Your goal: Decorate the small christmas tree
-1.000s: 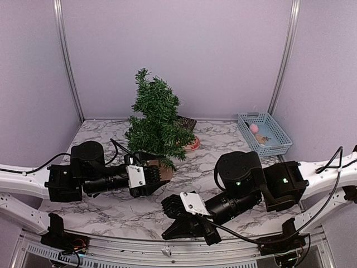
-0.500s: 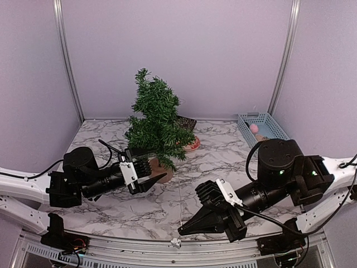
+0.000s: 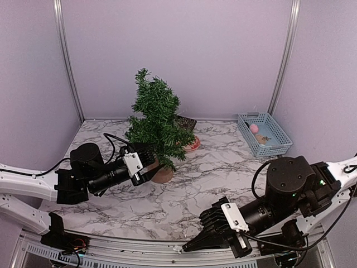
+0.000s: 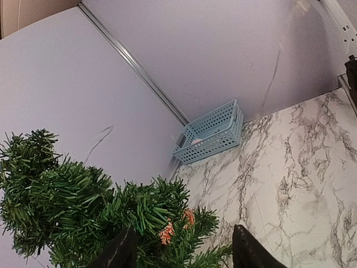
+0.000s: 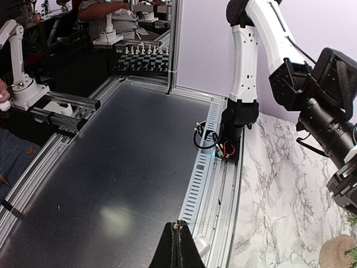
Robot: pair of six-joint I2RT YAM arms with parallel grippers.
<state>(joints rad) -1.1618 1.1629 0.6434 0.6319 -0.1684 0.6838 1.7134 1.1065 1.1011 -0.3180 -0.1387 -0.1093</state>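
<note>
Small dark-green bristly christmas tree (image 3: 156, 117), upright left of centre on the white-marbled table (image 3: 223, 162), trunk hidden under boughs; my left gripper (image 4: 185, 229) spread around its lowest branches, my right gripper (image 5: 177, 228) pinched closed on a thin thread with a small white piece hanging from it, by the near rail.

The right arm has swung out of the lower middle of the top view toward the lower right. The right gripper (image 3: 191, 247) has dropped to the bottom edge of the frame, its tips pointing lower left. The left gripper (image 3: 152, 166) has moved up and in from left of centre, its fingers now under the lowest branches of the small christmas tree (image 3: 156, 111), and the tree's round base (image 3: 163, 176) is still partly hidden.
</note>
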